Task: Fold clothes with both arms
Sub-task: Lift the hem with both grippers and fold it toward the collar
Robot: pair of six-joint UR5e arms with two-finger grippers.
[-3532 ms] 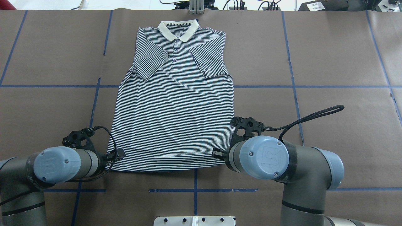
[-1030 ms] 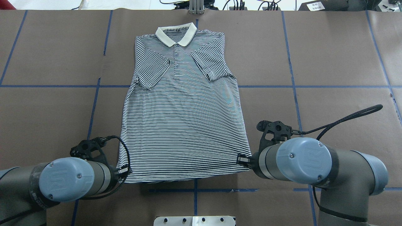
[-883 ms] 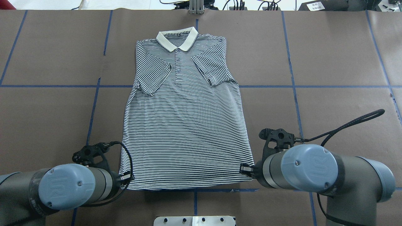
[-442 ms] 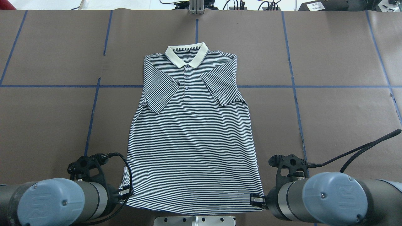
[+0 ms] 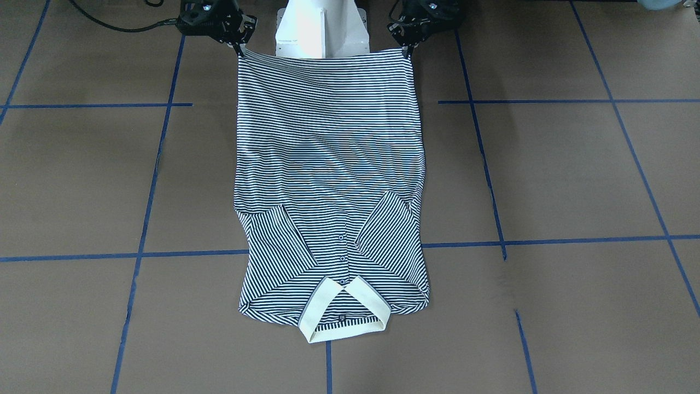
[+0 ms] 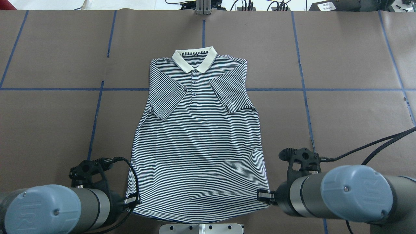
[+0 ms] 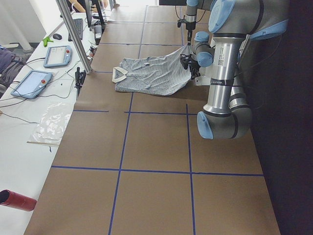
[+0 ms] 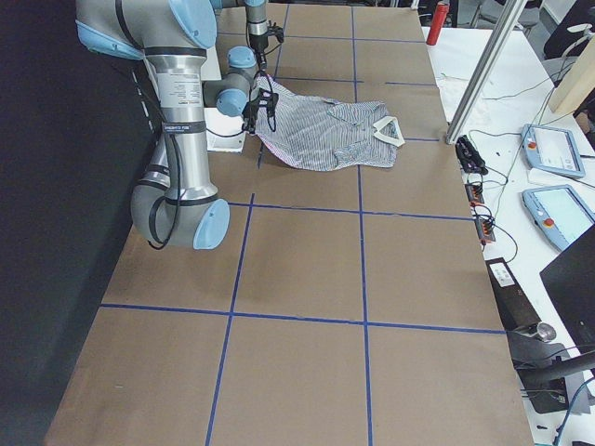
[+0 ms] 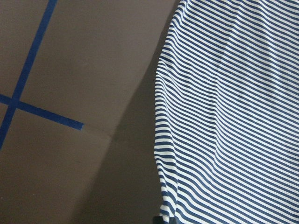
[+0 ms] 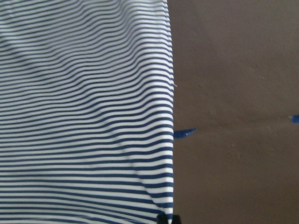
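**Shirt pinched at both hem corners, collar lying straight out from the robot**

The polo shirt (image 6: 198,146) lies face up near the middle of the table (image 6: 48,130). Its long axis runs directly away from the robot. The cream collar (image 6: 194,60) is at the far end and the hem (image 5: 322,54) is at the near end, close to the white pedestal (image 5: 320,27). Both short sleeves (image 6: 167,100) are already folded inward across the chest, so the body is a narrow strip.

Each arm has one hem corner. The left gripper (image 6: 131,200) is clamped on the corner on its own side, and the right gripper (image 6: 263,196) is clamped on the opposite corner. In both wrist views a dark fingertip bites the striped edge at the bottom of the frame. In the side views the near end of the cloth rises off the table to the grippers, while the collar end rests flat.

All of the cloth lies ahead of the grippers, and neither arm is nearer than the other. The next fold, as I judge it, calls for both corners to travel forward together along that axis toward the collar. The hem should stay stretched between them so the striped edge lands square.

Nothing rests on the shirt or on the table around it except the blue tape lines (image 6: 48,89). The right gripper's cable loops outward, away from the cloth, and the left one's loops inward over its edge. The main risk is uneven travel, which would skew the fold.
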